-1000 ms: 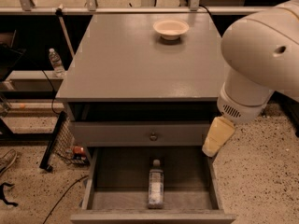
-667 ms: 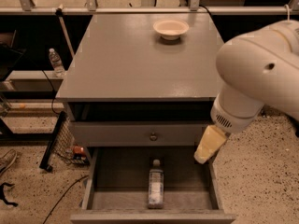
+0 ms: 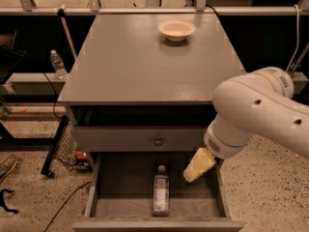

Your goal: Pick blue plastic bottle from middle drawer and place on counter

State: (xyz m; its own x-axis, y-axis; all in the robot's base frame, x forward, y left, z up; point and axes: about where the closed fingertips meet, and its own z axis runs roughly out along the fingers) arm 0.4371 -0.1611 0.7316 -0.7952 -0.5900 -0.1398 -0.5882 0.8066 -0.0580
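Observation:
The blue plastic bottle (image 3: 161,195) lies flat on the floor of the open middle drawer (image 3: 120,180), cap pointing toward the cabinet. My gripper (image 3: 198,166), cream-coloured at its tip, hangs from the white arm (image 3: 260,115) over the drawer's right side. It is right of the bottle and a little above it, not touching it. The grey counter (image 3: 140,64) is the cabinet's top, above the drawers.
A white bowl (image 3: 176,29) sits at the back of the counter. A shut drawer front with a round knob (image 3: 158,141) is above the open drawer. A clear water bottle (image 3: 58,64) stands on a shelf to the left. Cables and a black frame lie on the floor at left.
My arm has swung left and downward, bringing the gripper from beside the cabinet's right edge to over the drawer's right side. The bottle has not moved.

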